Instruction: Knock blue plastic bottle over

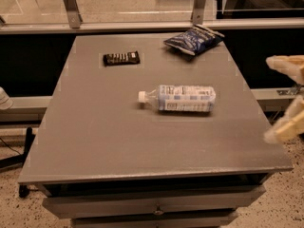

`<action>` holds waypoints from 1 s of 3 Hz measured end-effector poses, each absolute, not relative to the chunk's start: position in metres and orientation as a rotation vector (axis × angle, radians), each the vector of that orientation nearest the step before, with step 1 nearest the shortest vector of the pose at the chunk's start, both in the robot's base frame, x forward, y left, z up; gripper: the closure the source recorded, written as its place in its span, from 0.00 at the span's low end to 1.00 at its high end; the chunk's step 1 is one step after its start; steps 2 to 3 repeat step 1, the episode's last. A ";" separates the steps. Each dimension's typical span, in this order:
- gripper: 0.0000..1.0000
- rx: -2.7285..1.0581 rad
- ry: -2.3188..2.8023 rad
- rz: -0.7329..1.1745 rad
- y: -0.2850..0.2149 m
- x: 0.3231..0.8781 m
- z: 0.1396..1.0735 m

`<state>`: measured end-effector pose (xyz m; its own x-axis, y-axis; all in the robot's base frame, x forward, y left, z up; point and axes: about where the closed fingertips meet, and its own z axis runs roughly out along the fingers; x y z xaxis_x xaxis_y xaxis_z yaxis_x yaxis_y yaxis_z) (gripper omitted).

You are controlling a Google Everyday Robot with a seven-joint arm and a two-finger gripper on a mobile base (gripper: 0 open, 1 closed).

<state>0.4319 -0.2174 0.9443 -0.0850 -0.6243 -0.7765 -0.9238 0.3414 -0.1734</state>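
The blue plastic bottle (183,99) lies on its side near the middle of the grey table (95,141), its white cap pointing left. My gripper (271,99) is at the right edge of the view, beyond the table's right side and clear of the bottle. Its two pale fingers (285,63) are spread wide apart, one above the other, with nothing between them. The arm is out of view.
A crinkled dark blue snack bag (194,38) lies at the table's back right. A flat black object (121,58) lies at the back left. Drawers (152,205) sit under the tabletop. A metal rail with glass (142,25) runs behind the table.
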 end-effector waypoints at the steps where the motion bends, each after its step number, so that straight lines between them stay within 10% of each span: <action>1: 0.00 -1.361 1.770 0.485 -0.218 0.426 0.951; 3: 0.00 -1.361 1.770 0.485 -0.218 0.426 0.951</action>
